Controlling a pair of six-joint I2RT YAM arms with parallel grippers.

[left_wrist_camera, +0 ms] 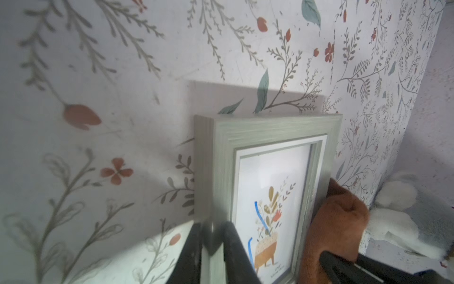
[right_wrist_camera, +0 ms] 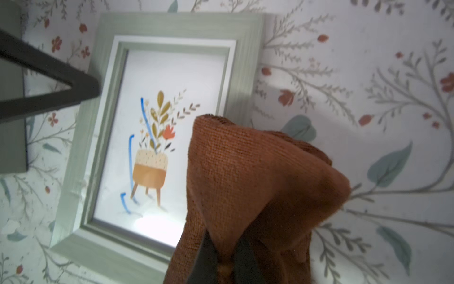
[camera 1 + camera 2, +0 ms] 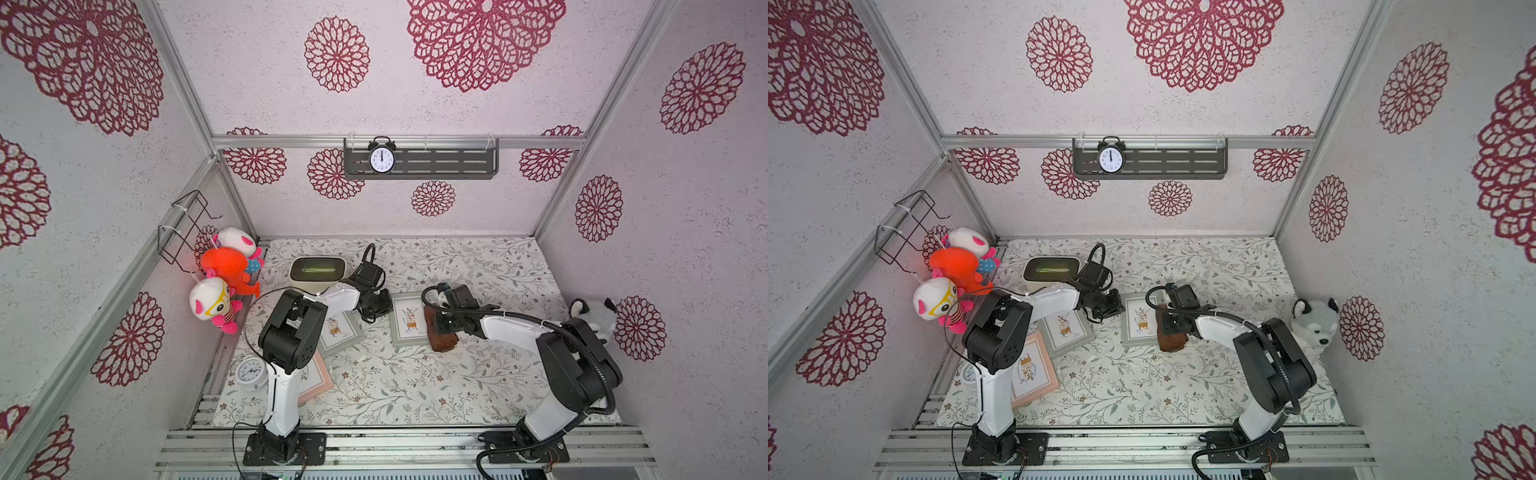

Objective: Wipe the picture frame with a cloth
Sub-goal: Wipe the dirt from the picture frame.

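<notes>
A grey-green picture frame (image 3: 409, 322) (image 3: 1139, 322) lies flat in the middle of the floral mat, with blue marker strokes (image 2: 145, 115) on its glass. My left gripper (image 3: 384, 309) (image 1: 212, 242) is part open around the frame's (image 1: 265, 134) left side rail, one finger outside the rail and one over the glass. My right gripper (image 3: 438, 328) (image 2: 224, 261) is shut on the brown cloth (image 3: 444, 338) (image 3: 1172, 340) (image 2: 245, 172). The cloth (image 1: 336, 221) hangs bunched over the frame's (image 2: 169, 29) right rail and covers part of the glass.
A second grey frame (image 3: 338, 328) and a pink frame (image 3: 318, 378) lie by the left arm's base. A white clock (image 3: 251, 372), a cream box (image 3: 318, 270), a husky plush (image 3: 594, 316) and hanging plush toys (image 3: 226, 270) border the mat.
</notes>
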